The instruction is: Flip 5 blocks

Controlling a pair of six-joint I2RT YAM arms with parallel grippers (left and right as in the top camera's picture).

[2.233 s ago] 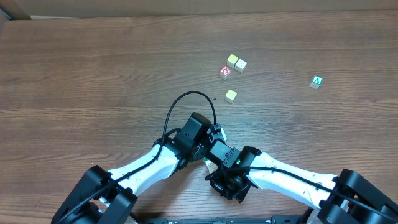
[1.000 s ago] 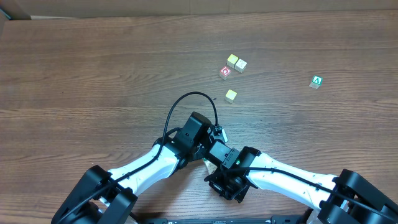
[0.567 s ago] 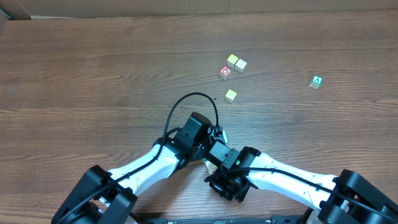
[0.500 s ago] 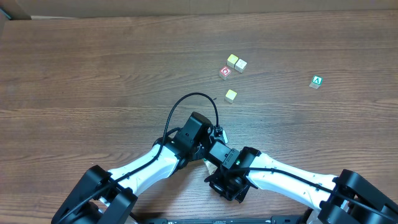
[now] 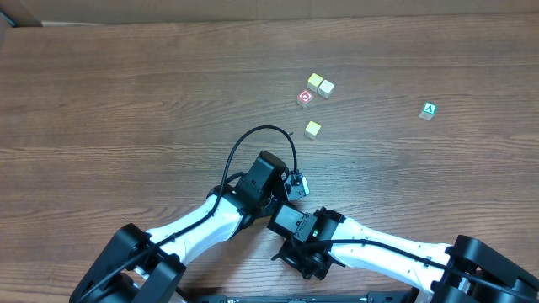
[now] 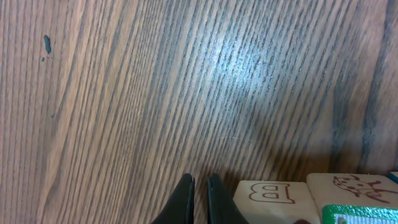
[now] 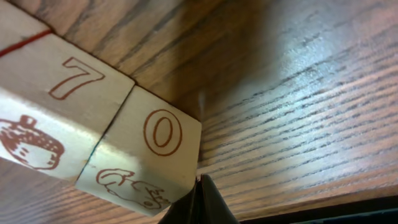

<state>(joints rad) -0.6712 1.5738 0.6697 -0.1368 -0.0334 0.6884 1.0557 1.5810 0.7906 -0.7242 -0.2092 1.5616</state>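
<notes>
From above, both arms crowd the near middle of the table (image 5: 126, 101). The left gripper (image 5: 290, 180) and the right gripper (image 5: 285, 221) sit close together, and only a few of the blocks are hidden beneath them. Over to the left wrist camera: jaws pinched together on nothing, and the B block (image 6: 271, 196) lies just beside the tips on the right, with an animal-picture block (image 6: 351, 186) butted against its far side. Right wrist camera: fingers closed to a point, empty. The 0 block (image 7: 146, 155) sits just up and left of that tip, pressed against the 7 block (image 7: 59, 118). The right arm looks the nearer, I'd say.
</notes>
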